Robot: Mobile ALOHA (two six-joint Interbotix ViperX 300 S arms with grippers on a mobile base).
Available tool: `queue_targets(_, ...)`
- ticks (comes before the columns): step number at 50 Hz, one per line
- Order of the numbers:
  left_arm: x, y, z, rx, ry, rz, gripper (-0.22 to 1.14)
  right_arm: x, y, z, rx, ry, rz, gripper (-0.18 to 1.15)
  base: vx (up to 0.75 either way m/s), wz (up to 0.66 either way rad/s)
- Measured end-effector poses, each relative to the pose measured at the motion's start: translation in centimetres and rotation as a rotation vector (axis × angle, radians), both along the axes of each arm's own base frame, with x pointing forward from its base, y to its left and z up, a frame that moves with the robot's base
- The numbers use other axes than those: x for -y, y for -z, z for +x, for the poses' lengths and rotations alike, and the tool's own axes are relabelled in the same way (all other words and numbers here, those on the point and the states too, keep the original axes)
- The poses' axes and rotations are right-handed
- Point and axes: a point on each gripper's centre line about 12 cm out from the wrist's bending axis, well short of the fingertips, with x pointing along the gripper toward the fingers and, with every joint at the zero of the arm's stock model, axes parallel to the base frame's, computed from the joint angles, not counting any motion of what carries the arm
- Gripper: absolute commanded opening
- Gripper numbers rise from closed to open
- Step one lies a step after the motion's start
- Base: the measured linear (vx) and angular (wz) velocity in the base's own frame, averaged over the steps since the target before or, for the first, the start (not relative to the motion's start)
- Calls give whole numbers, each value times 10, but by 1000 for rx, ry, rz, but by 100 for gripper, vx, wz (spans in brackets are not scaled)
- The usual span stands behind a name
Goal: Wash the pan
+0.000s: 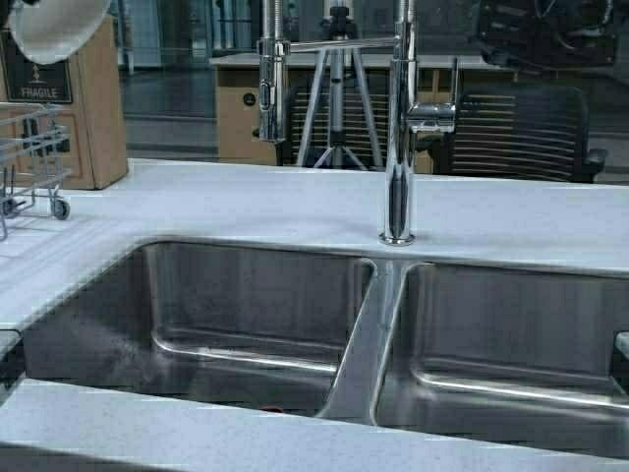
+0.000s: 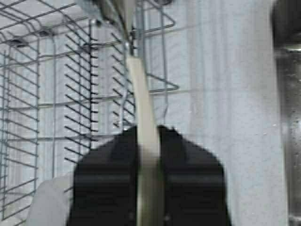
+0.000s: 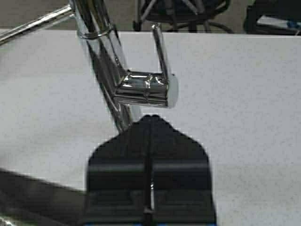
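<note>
The white pan point(image 1: 54, 25) is held high at the far left of the high view, over the wire dish rack point(image 1: 29, 157). In the left wrist view the pan point(image 2: 143, 103) shows edge-on as a thin cream strip. My left gripper point(image 2: 148, 129) is shut on its rim, above the rack point(image 2: 56, 94) and the white counter. The pan's inside and handle are hidden. My right gripper point(image 3: 151, 117) is shut and empty, just in front of the chrome faucet's valve body point(image 3: 143, 89) and its upright lever point(image 3: 160, 52). Only my right gripper shows in the high view, at the top right.
A tall chrome faucet point(image 1: 398, 128) stands behind the divider of a steel double sink, with a left basin point(image 1: 256, 305) and a right basin point(image 1: 511, 334). A cardboard box point(image 1: 93, 98) stands at the back left. A tripod and a chair stand behind the counter.
</note>
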Motion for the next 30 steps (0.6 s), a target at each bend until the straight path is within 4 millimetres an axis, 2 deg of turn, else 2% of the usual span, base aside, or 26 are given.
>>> queue_targets(9,-60,-11,11,-38,-66,-27,4,-1,-1,1,4,-3,2,6,1,5)
queue_targets(15,-90,-3,17,-70,-105,-81,4,-2,-1,0,5,-5,1,5,1,4)
queue_targets(20,-105,13,23,-118,-114,-109,4,-1,-1,0,3,-2,1,5,2,5)
queue_targets(30,-134,67,28,-263,-144,-139,4,0,1,-1,-1,-2,-2,5,2,4)
